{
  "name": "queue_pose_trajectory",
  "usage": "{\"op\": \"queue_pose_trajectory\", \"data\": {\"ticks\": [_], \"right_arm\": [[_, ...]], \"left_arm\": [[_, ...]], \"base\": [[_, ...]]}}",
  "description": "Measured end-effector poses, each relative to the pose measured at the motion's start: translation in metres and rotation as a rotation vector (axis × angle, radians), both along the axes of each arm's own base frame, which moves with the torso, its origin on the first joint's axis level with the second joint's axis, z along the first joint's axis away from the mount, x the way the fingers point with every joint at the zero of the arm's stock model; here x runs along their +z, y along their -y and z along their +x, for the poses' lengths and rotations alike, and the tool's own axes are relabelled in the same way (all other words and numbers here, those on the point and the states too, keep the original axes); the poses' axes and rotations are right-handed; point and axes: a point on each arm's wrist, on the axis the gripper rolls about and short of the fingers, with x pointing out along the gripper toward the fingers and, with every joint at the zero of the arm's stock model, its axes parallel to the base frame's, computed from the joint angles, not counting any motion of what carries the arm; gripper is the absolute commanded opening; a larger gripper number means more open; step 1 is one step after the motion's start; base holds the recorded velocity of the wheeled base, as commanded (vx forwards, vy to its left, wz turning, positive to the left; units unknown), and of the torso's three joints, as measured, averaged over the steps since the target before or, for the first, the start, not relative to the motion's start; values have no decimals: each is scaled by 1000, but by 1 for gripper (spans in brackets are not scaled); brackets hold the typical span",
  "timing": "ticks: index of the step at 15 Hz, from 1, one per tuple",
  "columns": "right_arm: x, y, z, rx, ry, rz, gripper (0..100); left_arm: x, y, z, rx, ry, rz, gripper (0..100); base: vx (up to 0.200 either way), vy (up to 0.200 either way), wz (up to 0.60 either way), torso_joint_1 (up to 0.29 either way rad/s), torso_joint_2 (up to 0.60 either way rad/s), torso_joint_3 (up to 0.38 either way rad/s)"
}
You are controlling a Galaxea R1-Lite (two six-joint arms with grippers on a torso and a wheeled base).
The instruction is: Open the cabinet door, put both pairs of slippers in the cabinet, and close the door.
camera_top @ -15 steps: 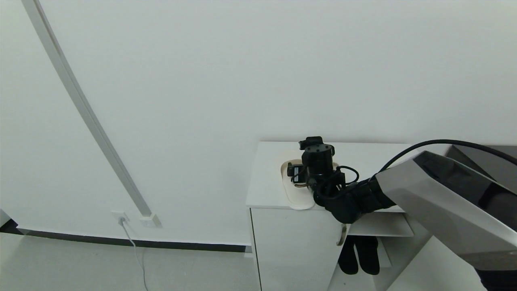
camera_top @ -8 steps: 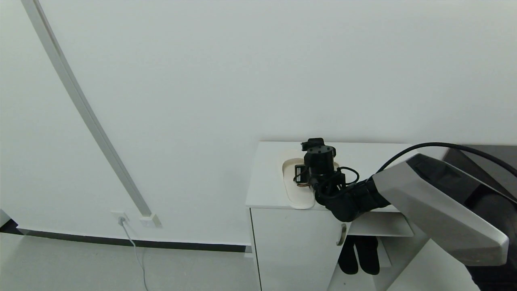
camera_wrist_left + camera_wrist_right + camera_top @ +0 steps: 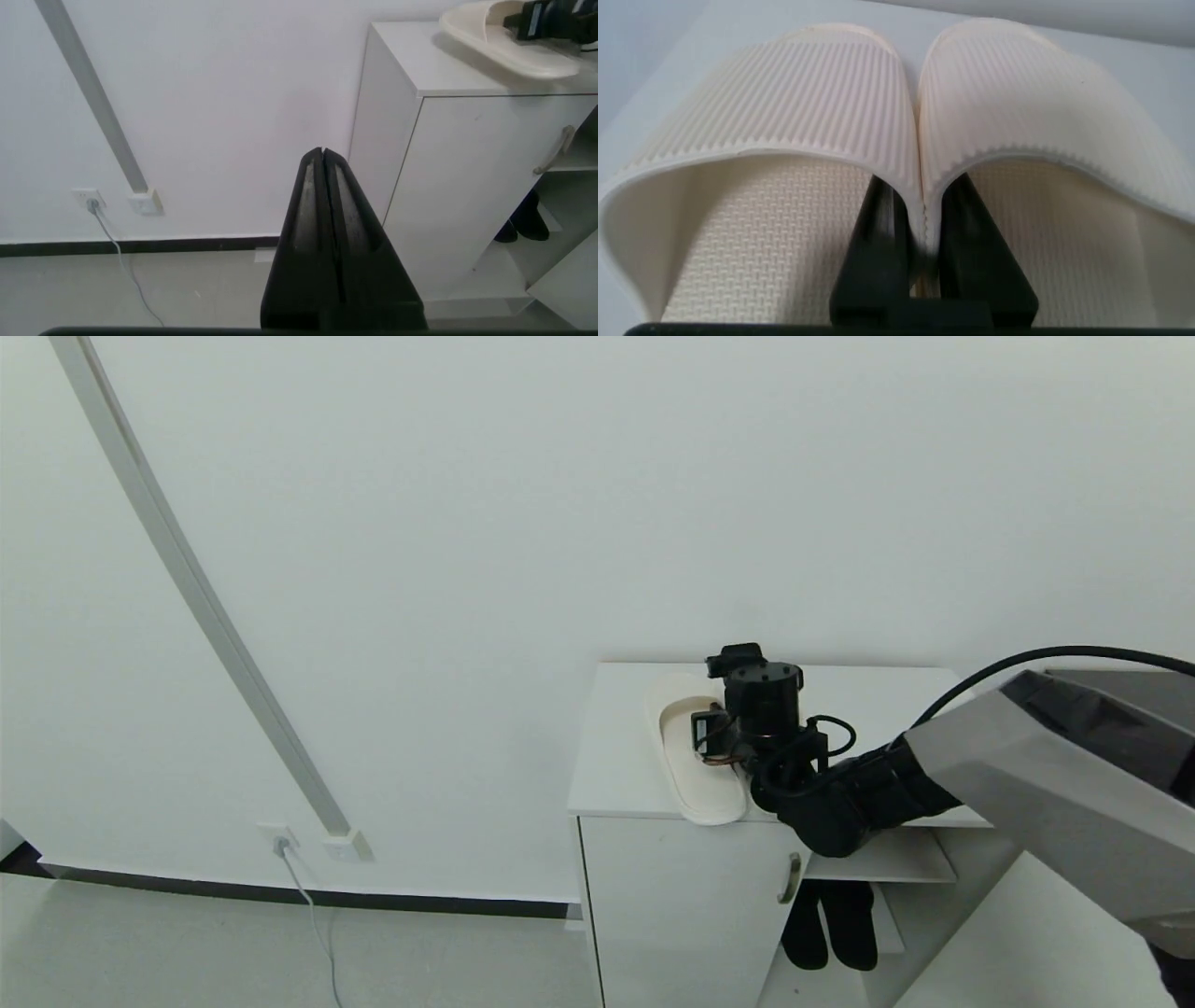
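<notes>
A pair of cream slippers is held just above the top of the white cabinet, its heel end hanging over the front edge. My right gripper sits over the pair. In the right wrist view its fingers reach one into each cream slipper, and the right gripper is shut on the two touching inner walls. A pair of black slippers stands on the cabinet's lower shelf behind the open right door. My left gripper hangs shut and empty, low and to the left of the cabinet.
The cabinet's left door is closed, with a handle at its right edge. An inner shelf shows above the black slippers. A wall socket with a cable and a slanted duct are on the wall to the left.
My right gripper has closed on the cream slippers and lifted them a little. The left gripper shows no earlier view.
</notes>
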Motion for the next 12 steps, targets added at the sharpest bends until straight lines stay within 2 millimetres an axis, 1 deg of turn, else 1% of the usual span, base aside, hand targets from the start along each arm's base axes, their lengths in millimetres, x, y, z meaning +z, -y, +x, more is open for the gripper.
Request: {"op": "queue_pose_trajectory", "data": {"ticks": [1, 3, 6, 10, 11, 12], "right_arm": [[4, 4, -12, 31, -4, -1, 0], [5, 13, -38, 93, -17, -2, 0], [3, 32, -84, 201, -51, -10, 0], [17, 59, -150, 419, -97, 1, 0], [18, 61, -162, 454, -112, -4, 0], [20, 63, -170, 471, -114, -4, 0]], "left_arm": [[0, 0, 0, 0, 0, 0, 0], [0, 0, 0, 0, 0, 0, 0], [0, 0, 0, 0, 0, 1, 0], [0, 0, 0, 0, 0, 1, 0], [0, 0, 0, 0, 0, 1, 0], [0, 0, 0, 0, 0, 0, 0]], "base": [[0, 0, 0, 0, 0, 0], [0, 0, 0, 0, 0, 0], [0, 0, 0, 0, 0, 0], [0, 0, 0, 0, 0, 0], [0, 0, 0, 0, 0, 0], [0, 0, 0, 0, 0, 0]]}}
